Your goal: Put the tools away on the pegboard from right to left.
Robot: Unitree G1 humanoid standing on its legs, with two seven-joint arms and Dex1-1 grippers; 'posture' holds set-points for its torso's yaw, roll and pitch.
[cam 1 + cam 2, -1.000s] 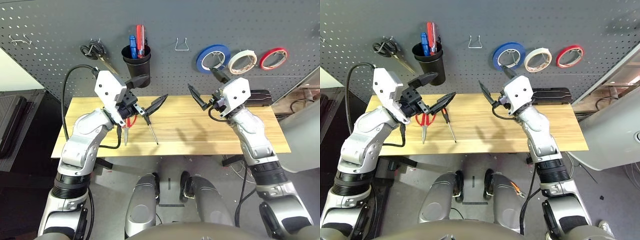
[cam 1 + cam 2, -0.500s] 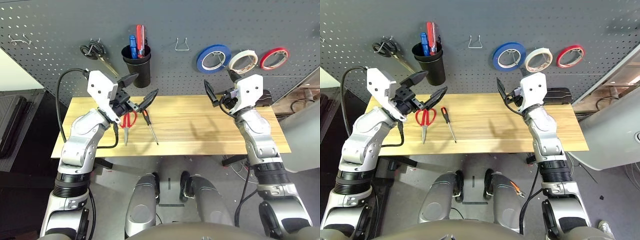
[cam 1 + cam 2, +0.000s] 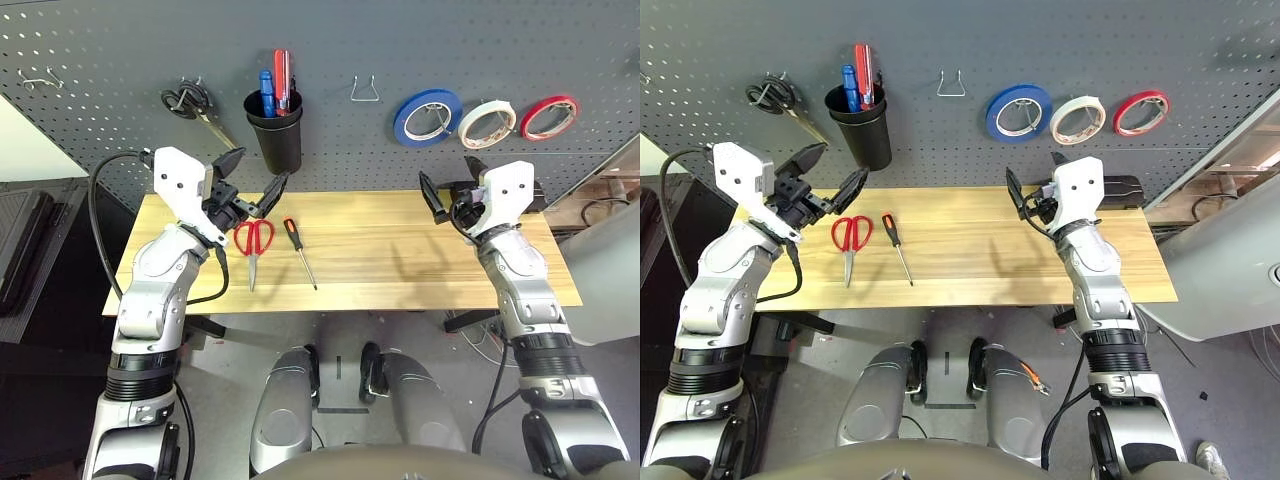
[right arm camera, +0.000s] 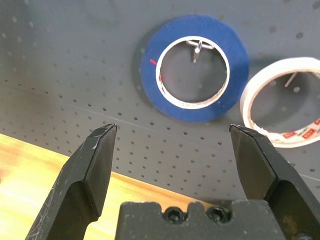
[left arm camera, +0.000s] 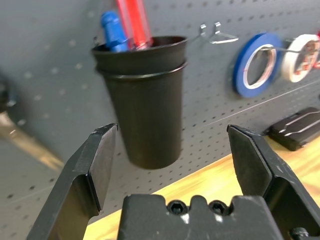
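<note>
1. The left fingers (image 3: 252, 172) are spread wide and empty, hanging over the counter's left end, just left of the scissors. The right fingers (image 3: 452, 186) are likewise spread and empty, above the counter's back edge near its right end, facing the pegboard.
2. On the dark grey perforated pegboard (image 3: 120, 60) the white tape roll (image 3: 485, 122) already hangs on a hook, between a blue tape roll (image 3: 426, 115) and a red tape roll (image 3: 547, 116). So the rightmost item looks done.
3. Pliers cannot be made out on the light wooden counter (image 3: 400, 270). Red and blue handles stand in the black cup (image 3: 274, 128) on the board; whether any of these is the pliers I cannot tell.
4. Two tools are left on the counter, towards its left end: the red-handled scissors (image 3: 253, 242), blades pointing to the front edge, and just to their right the slim screwdriver with a black-and-orange handle (image 3: 300, 250), lying apart from them.
5. A bare wire hook (image 3: 364, 90) sits free on the board between cup and blue roll. By my reckoning the job is about half done; the screwdriver comes next, then the scissors.
</note>
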